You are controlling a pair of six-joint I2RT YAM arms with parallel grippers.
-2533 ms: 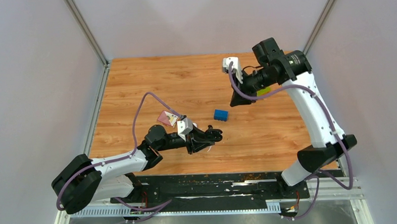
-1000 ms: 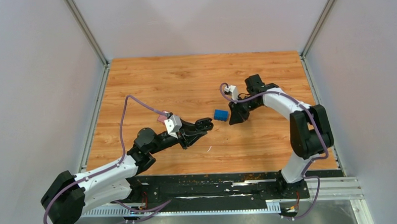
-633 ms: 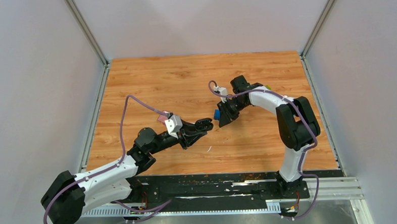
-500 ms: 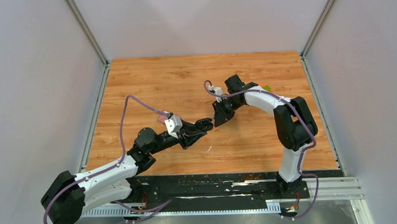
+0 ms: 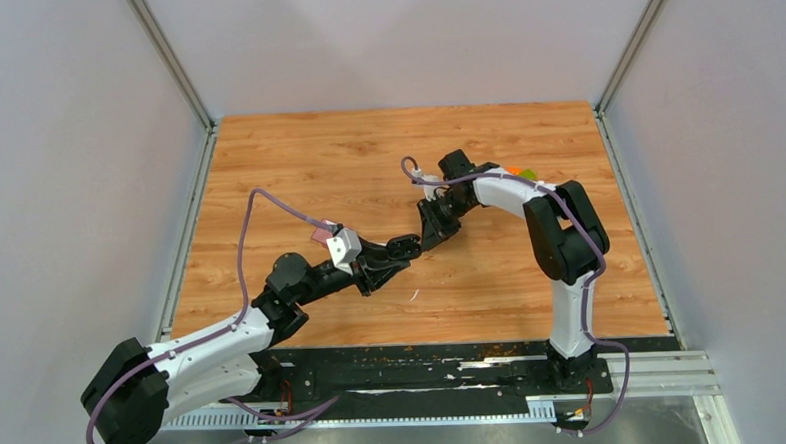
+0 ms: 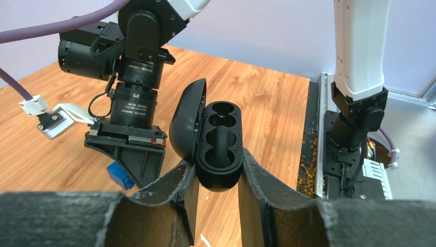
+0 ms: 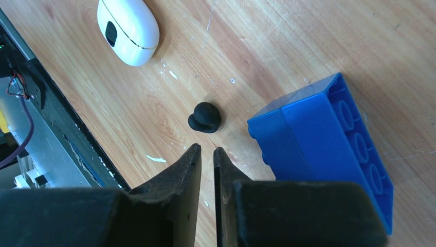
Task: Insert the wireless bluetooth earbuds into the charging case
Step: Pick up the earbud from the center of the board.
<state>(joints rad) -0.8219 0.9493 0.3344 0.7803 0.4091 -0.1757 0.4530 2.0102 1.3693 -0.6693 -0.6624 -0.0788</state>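
Note:
My left gripper (image 5: pixel 408 247) (image 6: pixel 216 165) is shut on the black charging case (image 6: pixel 220 144). It holds the case above the table with the lid open and both wells empty. My right gripper (image 5: pixel 432 234) (image 7: pixel 206 150) hangs low over the table, its jaws closed to a thin slit with nothing between them. A black earbud (image 7: pixel 205 117) lies on the wood just past its fingertips, left of the blue block (image 7: pixel 319 139). The block also shows in the left wrist view (image 6: pixel 119 176), beside the right gripper (image 6: pixel 134 170). A white rounded earbud-like piece (image 7: pixel 128 30) lies farther off.
A thin white sliver (image 5: pixel 413 294) (image 7: pixel 155 158) lies on the wood near the front. A pink item (image 5: pixel 320 231) sits behind my left wrist. A green and orange bit (image 5: pixel 523 173) lies behind my right arm. Brown crumbs (image 6: pixel 307 167) line the black front rail.
My right arm has swung down from the back right and moved left, past the blue block, up to my left gripper. My left gripper lifted the case slightly, then held still.

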